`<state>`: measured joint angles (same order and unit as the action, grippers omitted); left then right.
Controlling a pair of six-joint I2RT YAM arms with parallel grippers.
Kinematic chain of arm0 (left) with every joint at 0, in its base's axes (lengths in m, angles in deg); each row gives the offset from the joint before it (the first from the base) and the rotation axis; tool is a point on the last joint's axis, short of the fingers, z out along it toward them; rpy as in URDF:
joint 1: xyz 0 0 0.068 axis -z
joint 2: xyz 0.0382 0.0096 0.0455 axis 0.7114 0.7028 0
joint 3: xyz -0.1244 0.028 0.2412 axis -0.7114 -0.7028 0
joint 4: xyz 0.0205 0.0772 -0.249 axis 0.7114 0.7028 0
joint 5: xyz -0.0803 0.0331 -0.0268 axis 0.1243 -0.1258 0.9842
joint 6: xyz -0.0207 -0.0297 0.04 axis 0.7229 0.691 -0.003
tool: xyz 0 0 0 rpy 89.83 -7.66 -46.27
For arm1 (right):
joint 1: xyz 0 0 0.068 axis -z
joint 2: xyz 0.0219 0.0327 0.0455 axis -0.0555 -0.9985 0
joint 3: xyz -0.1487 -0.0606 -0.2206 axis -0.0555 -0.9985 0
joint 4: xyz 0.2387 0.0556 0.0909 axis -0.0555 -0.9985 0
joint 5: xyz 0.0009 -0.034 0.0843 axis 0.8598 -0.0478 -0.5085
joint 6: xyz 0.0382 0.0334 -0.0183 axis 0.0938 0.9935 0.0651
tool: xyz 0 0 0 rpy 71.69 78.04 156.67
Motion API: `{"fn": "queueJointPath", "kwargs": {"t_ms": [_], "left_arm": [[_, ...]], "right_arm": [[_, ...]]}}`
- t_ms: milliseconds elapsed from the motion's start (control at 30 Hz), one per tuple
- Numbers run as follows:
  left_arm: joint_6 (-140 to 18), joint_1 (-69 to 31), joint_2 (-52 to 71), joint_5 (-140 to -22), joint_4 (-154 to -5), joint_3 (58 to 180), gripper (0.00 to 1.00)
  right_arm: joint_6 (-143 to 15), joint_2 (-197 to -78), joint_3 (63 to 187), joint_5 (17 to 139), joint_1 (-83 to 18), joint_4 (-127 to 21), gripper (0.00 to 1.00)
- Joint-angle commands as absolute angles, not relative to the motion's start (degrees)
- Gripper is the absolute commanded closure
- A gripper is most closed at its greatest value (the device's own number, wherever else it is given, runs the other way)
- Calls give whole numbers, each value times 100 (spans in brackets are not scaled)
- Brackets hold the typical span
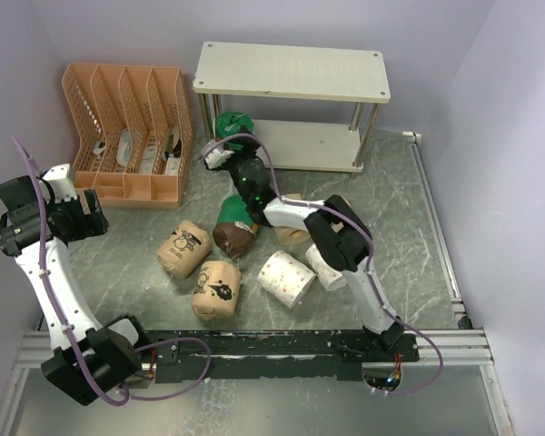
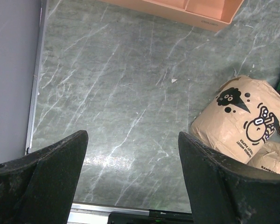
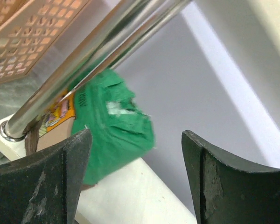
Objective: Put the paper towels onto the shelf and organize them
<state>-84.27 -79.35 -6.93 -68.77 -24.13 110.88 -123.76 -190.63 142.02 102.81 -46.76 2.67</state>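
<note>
- The right gripper (image 3: 135,140) is spread wide and grasps nothing. Both fingers stand apart from the wrapper.
- Just ahead of it, a little toward its left finger, a green-topped roll (image 3: 116,121) sits on the lower board (image 3: 130,200) of the shelf (image 1: 291,71). It is at the board's end, right behind a silver post (image 3: 84,60).
- Judged from that, this roll is placed and the step in hand is backing the fingers out.
- Risk: the post crosses close above the left finger, so a pull-back that lifts or swings left would probably hit it and jolt the shelf.
- Risk: the crumpled green top bulges toward the gap between the fingers. A finger catching it could drag the roll off the board's end or tip it. I cannot tell whether it stands square.
- Risk: behind the gripper, the right arm lies over several rolls on the table, among them a second brown roll (image 1: 234,229) and a white dotted roll (image 1: 287,277). A low retreat may scatter them.
- The left gripper (image 2: 133,140) is also spread and empty above bare table (image 2: 107,93). A printed tan roll (image 2: 238,116) lies off to its right, and an orange organizer (image 2: 177,9) stands ahead of it.
</note>
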Motion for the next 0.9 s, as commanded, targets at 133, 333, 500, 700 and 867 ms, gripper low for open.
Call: {"fn": "queueJointPath", "kwargs": {"t_ms": [133, 333, 500, 700, 867], "left_arm": [[-8533, -8011, -812, -6686, -2352, 11177, 11], [-8595, -8014, -823, -6596, -2282, 11214, 11], [-8681, -8008, -836, -6402, -2225, 11248, 12], [-8652, -8009, -886, -6411, -2289, 11203, 11], [-8635, -8014, -928, -6444, -2329, 11166, 12]], "right_arm": [[-10802, -16754, 12722, 11074, -5047, 713, 18], [-7382, -15393, 11832, 9560, -4470, -2269, 24], [-5018, -15463, 11546, 5360, -3192, -2542, 18], [-5212, -16118, 12269, 4457, -2981, -3634, 5], [-5427, -16615, 12496, 4138, -3023, -3962, 4]]}}
